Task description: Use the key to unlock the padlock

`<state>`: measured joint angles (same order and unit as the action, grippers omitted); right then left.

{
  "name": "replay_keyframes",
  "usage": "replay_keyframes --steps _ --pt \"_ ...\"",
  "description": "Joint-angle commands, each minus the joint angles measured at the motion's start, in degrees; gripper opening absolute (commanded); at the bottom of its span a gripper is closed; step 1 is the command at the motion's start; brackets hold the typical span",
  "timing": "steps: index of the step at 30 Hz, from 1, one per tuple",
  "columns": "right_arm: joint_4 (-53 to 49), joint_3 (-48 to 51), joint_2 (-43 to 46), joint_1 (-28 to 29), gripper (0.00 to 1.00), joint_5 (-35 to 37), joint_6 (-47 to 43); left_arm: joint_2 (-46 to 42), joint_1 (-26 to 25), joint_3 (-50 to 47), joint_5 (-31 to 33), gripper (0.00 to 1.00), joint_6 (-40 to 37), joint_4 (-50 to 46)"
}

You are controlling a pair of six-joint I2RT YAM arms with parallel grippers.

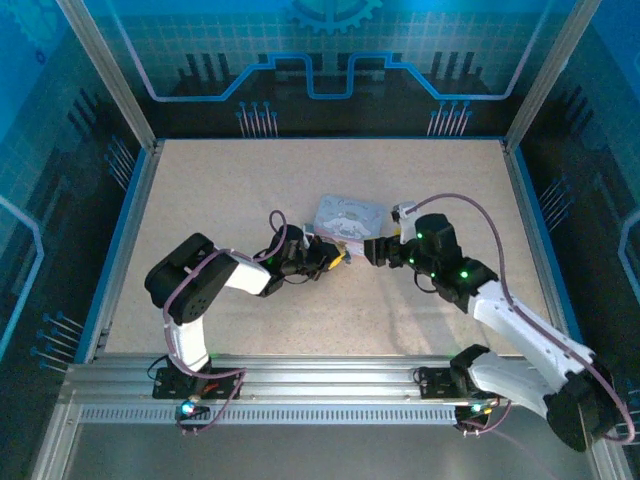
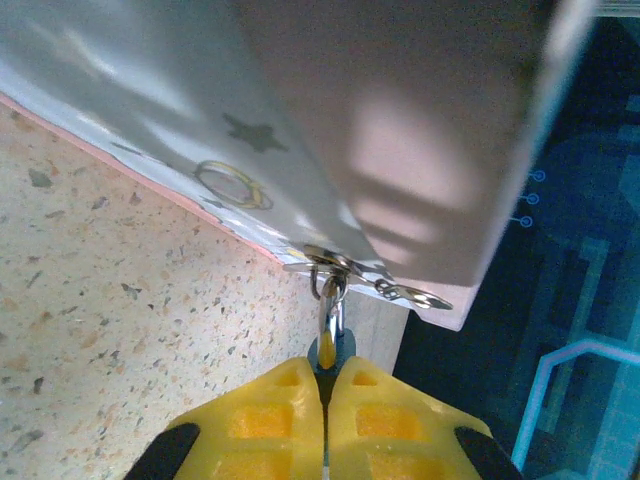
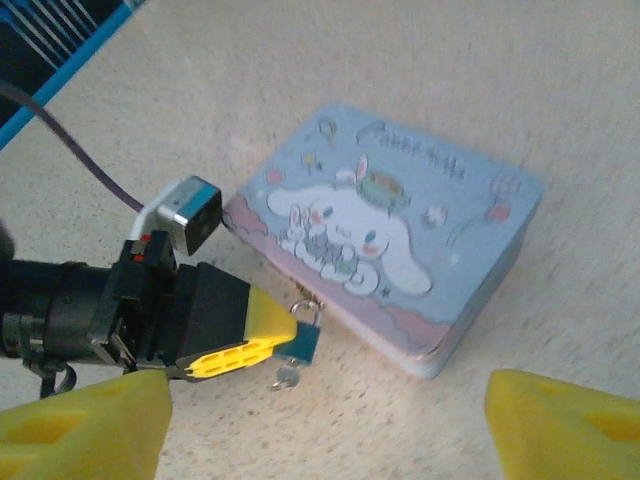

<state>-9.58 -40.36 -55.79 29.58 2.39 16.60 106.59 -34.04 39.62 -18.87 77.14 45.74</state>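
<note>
The small blue padlock [image 3: 306, 341] hangs by its thin shackle [image 2: 333, 305] from the hasp on the front of the cartoon tin [image 3: 395, 225]. My left gripper [image 2: 327, 366] is shut on the padlock shackle, its yellow fingers [image 3: 250, 333] clamping it from the left. A tiny metal key [image 3: 287, 376] sticks out below the padlock, just above the table. My right gripper [image 3: 325, 396] is open, its fingers wide apart and short of the key, holding nothing. In the top view the left gripper [image 1: 333, 256] and the right gripper [image 1: 373, 250] face each other at the tin's [image 1: 347, 216] near edge.
The speckled beige table [image 1: 240, 190] is walled by blue rails and a metal frame [image 1: 300, 375] at the front. The tin lies flat near the table's middle. Cables loop over both arms.
</note>
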Motion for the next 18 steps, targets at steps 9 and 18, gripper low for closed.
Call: replay_keyframes --steps 9,18 --pt "2.4 4.1 5.6 7.5 0.93 3.3 -39.0 -4.0 -0.7 -0.3 1.7 0.0 3.2 0.8" --pt "5.1 9.9 3.0 14.1 0.95 16.1 -55.7 -5.9 -0.9 -0.3 2.7 0.0 5.4 -0.8"
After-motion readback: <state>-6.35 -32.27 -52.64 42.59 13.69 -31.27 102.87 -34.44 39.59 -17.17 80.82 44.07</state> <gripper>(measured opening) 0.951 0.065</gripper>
